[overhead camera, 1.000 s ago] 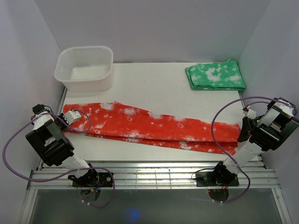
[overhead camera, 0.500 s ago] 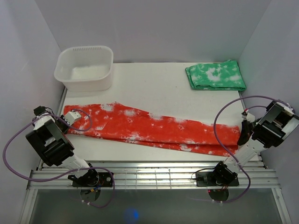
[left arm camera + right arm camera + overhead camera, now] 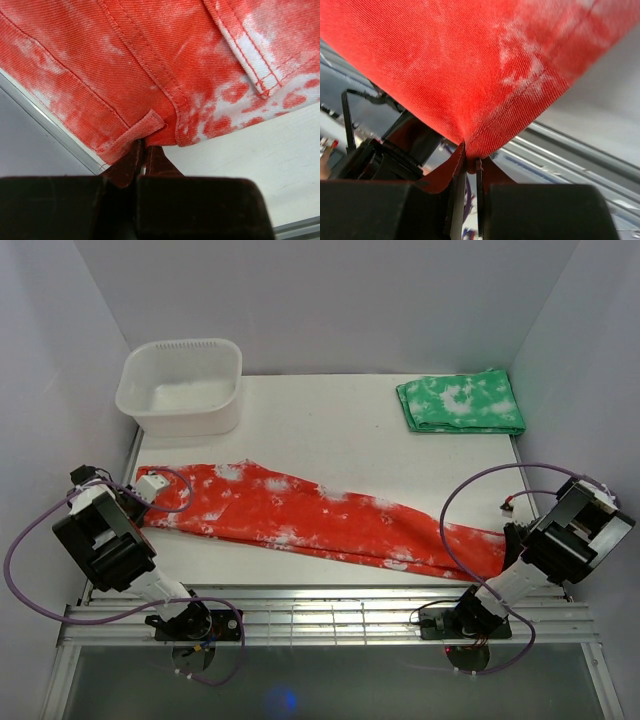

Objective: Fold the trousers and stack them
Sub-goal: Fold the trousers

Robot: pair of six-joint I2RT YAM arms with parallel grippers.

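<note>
The left claw [image 3: 145,146] is pinched tight on the waist edge of the trousers [image 3: 320,520], just by a belt loop. The right claw [image 3: 468,156] is clamped just as tight on a corner at the leg end. Between them the trousers lie stretched lengthwise along the near side of the tabletop [image 3: 330,430]. A white tub [image 3: 180,344] sits far left and a folded green cloth [image 3: 460,403] far right.

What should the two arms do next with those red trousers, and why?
Probably lay the trousers down flat and straight, then let go with both grippers. The right and left grippers each pinch opposite ends of the trousers, which lie stretched full length, not yet folded across.
</note>
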